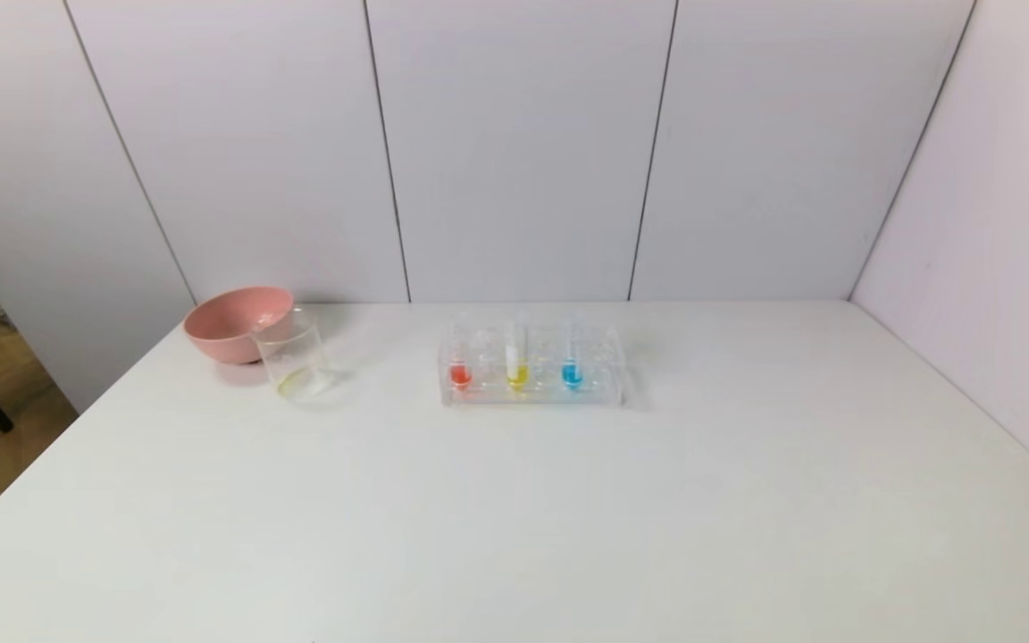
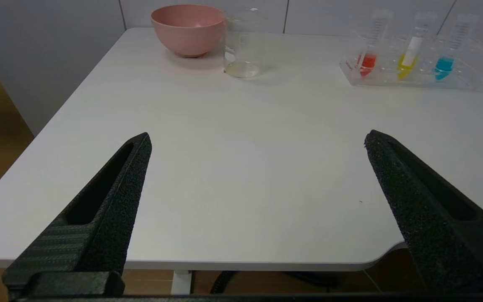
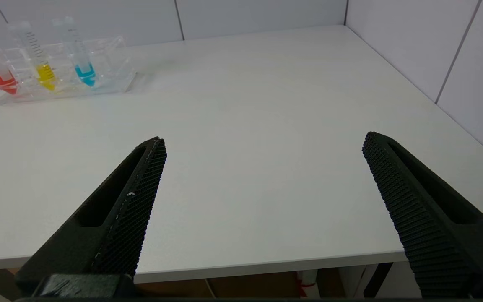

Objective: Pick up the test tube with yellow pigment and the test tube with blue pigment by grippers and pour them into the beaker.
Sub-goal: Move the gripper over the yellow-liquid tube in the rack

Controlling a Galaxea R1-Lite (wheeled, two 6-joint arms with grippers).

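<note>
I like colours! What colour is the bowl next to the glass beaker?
Pink. The bowl shows best in the left wrist view, beside the beaker.

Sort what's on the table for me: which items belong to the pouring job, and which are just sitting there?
Belongs to the job:
- test tube with yellow pigment, middle of the rack
- test tube with blue pigment, on the rack's right
- beaker, in front of the bowl

Just lying about:
- red-liquid tube, on the rack's left
- pink bowl
- clear tube rack, only holding the tubes
</note>
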